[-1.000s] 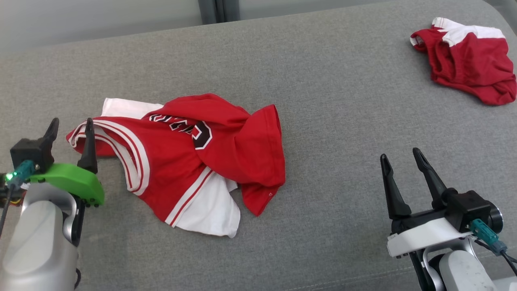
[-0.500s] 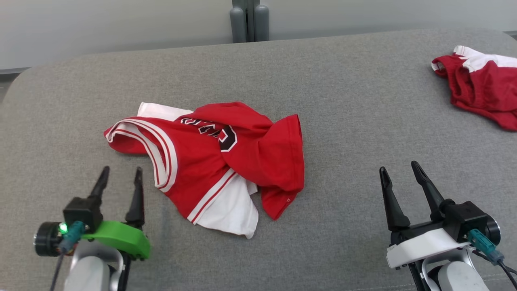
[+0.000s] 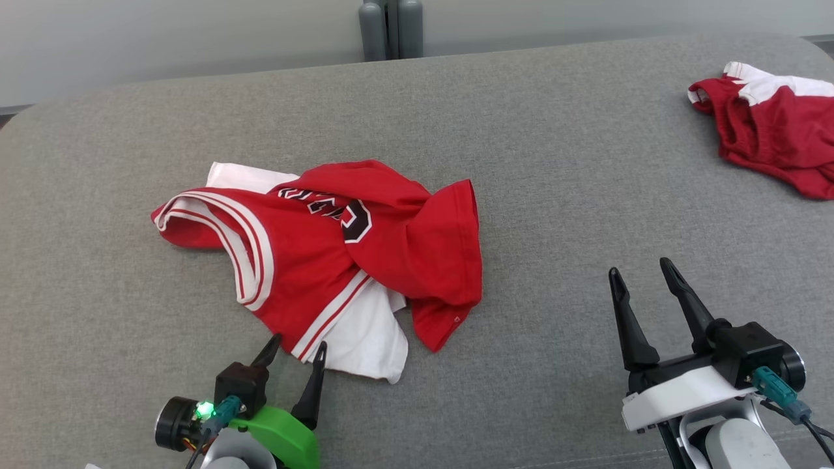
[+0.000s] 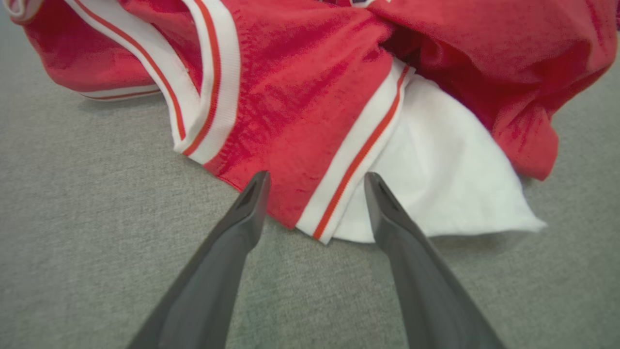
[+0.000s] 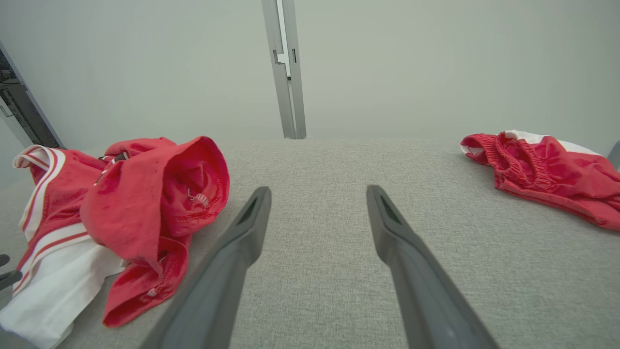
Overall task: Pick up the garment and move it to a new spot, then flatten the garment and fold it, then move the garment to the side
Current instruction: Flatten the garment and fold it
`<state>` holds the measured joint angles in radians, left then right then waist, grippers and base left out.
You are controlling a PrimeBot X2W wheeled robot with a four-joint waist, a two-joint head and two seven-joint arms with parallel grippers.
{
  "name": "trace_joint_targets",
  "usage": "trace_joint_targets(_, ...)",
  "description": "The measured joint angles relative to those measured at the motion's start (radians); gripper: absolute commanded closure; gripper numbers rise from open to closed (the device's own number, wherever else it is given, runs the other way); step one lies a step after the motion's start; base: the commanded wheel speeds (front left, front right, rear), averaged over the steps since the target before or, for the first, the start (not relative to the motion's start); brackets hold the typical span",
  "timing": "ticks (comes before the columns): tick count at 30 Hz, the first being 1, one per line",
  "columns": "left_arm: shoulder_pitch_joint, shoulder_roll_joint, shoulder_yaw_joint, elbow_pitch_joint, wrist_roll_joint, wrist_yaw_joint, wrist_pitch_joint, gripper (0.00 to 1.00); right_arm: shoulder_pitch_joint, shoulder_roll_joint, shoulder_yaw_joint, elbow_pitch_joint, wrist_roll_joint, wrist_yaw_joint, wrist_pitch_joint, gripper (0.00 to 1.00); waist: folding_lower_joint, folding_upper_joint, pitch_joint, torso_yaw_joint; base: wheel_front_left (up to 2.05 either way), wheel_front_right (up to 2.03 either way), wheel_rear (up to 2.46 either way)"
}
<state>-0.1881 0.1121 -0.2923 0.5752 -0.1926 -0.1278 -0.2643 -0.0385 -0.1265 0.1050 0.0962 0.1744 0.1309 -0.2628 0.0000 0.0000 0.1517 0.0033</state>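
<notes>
While the garment [image 3: 326,260], a red jersey with white trim, lies crumpled on the grey cushion [image 3: 554,195], the head view puts the left gripper [image 3: 299,341] at its near edge. The fingers are spread wide and empty, with the tips right at the banded hem. Well off to the garment's right, the right gripper [image 3: 638,267] hovers with its fingers equally wide, holding nothing. A second red garment [image 3: 775,143] sits farther right and beyond, well apart from the first.

From the left wrist view, the left fingers [image 4: 242,218] straddle the garment's near corner. The white band [image 4: 358,160] with its red stripe runs between the tips, and a white panel [image 4: 436,179] lies just right of it. Whether the tips touch cloth I cannot tell.

From the right wrist view, the garment [image 5: 145,203] bulks up to the left of the open right fingers [image 5: 411,271], with plain cushion straight ahead.

The step in hand looks like the first pick. To do it well, I would run the left tips low along the cushion so that both layers at that corner, red and white, slide between them before closing. A pinch on the top layer alone would likely let the bundle unroll or slip on the lift. The stretch to the garment's right seems a fair new spot, and the idle right gripper could take a second corner there.
</notes>
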Motion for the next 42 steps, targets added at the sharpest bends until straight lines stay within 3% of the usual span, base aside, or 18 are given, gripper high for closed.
trace_joint_targets(7,-0.06,-0.001,-0.03,0.133,0.005,-0.001,-0.001,0.0,-0.009,-0.003,-0.006,-0.002,0.0,0.0,0.0,0.0,0.0,0.0,0.027,-0.03,0.0,0.0,0.0)
trace_joint_targets(8,-0.073,-0.002,-0.031,0.156,0.005,-0.001,-0.002,0.64,-0.009,-0.003,-0.007,-0.002,0.0,0.0,0.0,0.0,0.0,0.0,0.029,-0.033,0.0,0.0,0.0)
trace_joint_targets(9,-0.083,-0.002,-0.031,0.165,0.005,-0.001,-0.002,1.0,-0.009,-0.004,-0.008,-0.001,0.0,0.0,0.0,0.0,0.0,0.0,0.03,-0.035,0.0,0.0,0.0)
trace_joint_targets(16,-0.108,-0.001,0.029,0.147,-0.015,0.008,0.0,1.0,-0.004,0.003,-0.023,0.002,-0.001,0.0,0.0,0.0,0.0,0.0,0.015,-0.02,0.0,0.0,0.0)
trace_joint_targets(27,-0.009,0.125,0.152,0.015,-0.054,0.049,0.0,1.0,0.01,0.006,-0.029,0.007,-0.001,0.0,0.0,0.0,0.0,0.0,-0.018,0.015,0.0,0.0,0.0)
trace_joint_targets(28,0.0,0.126,0.152,0.012,-0.055,0.049,0.0,0.89,0.012,0.006,-0.03,0.008,-0.001,0.0,0.0,0.0,0.0,0.0,-0.019,0.016,0.0,0.0,0.0)
trace_joint_targets(29,0.006,0.126,0.152,0.009,-0.057,0.05,0.0,0.2,0.012,0.006,-0.031,0.01,-0.001,0.0,0.0,0.0,0.0,0.0,-0.019,0.017,0.0,0.0,0.0)
trace_joint_targets(30,0.01,0.124,0.152,0.0,-0.057,0.055,0.0,0.0,0.013,0.006,-0.03,0.011,-0.001,0.0,0.0,0.0,0.0,0.0,-0.02,0.018,0.0,0.0,0.0)
trace_joint_targets(42,0.064,0.047,0.243,-0.309,-0.049,0.082,0.0,0.0,0.019,0.006,-0.018,0.012,-0.001,0.0,0.0,0.0,0.0,0.0,-0.052,0.052,0.0,0.0,0.0)
